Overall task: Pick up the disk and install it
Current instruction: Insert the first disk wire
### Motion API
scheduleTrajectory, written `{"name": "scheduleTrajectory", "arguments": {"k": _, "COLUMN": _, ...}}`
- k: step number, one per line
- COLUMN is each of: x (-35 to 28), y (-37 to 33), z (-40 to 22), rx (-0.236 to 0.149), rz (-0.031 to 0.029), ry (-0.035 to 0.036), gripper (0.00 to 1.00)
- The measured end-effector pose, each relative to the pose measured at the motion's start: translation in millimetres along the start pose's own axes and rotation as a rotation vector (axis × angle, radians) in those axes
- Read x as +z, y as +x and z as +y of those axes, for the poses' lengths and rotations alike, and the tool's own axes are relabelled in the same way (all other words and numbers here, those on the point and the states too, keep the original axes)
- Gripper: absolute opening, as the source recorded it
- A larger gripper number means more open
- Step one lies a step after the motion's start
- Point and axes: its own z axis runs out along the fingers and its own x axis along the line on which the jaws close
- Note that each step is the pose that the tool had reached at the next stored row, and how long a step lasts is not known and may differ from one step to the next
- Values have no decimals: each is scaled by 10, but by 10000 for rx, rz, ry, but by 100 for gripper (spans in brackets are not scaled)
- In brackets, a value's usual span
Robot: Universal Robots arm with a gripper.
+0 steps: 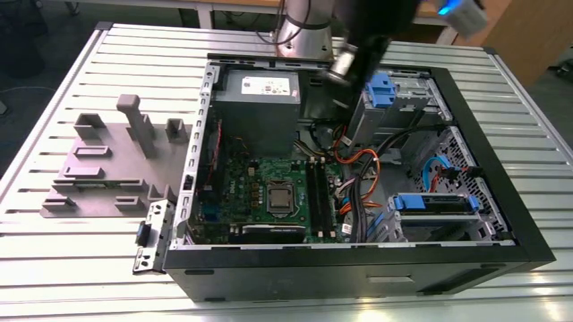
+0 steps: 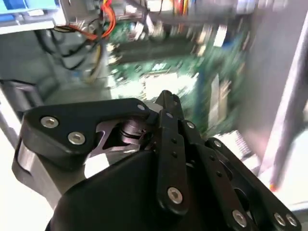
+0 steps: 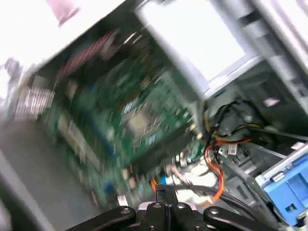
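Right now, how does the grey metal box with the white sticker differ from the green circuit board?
The grey box is a metal block standing tall; the circuit board lies flat. The box is grey with a white sticker; the board is green and crowded with parts, a silver chip socket at its middle. Both sit inside the computer case, on the exterior view's left half.

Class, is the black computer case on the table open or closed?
Open: the black computer case has no side panel on, exposing the green motherboard.
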Motion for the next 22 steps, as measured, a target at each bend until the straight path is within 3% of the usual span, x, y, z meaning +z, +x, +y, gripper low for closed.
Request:
{"name": "scheduleTrajectory", "arguments": {"k": 4, "x": -18, "y": 82, "z": 353, "rx": 2798, "rz": -193, "ry": -164, "gripper": 11}}
{"name": "scheduleTrajectory", "arguments": {"k": 6, "x": -23, "y": 106, "z": 501, "rx": 3985, "rz": -271, "ry": -242, "gripper": 11}}
{"name": "scheduleTrajectory", "arguments": {"k": 9, "x": -32, "y": 129, "z": 694, "rx": 5554, "rz": -367, "ry": -350, "gripper": 11}}
{"name": "scheduleTrajectory", "arguments": {"k": 12, "x": -37, "y": 141, "z": 852, "rx": 6851, "rz": -443, "ry": -446, "gripper": 11}}
{"name": "scheduleTrajectory", "arguments": {"k": 17, "x": -42, "y": 147, "z": 1032, "rx": 8346, "rz": -528, "ry": -564, "gripper": 11}}
{"name": "scheduleTrajectory", "arguments": {"k": 22, "x": -45, "y": 146, "z": 1119, "rx": 9081, "rz": -566, "ry": -625, "gripper": 11}}
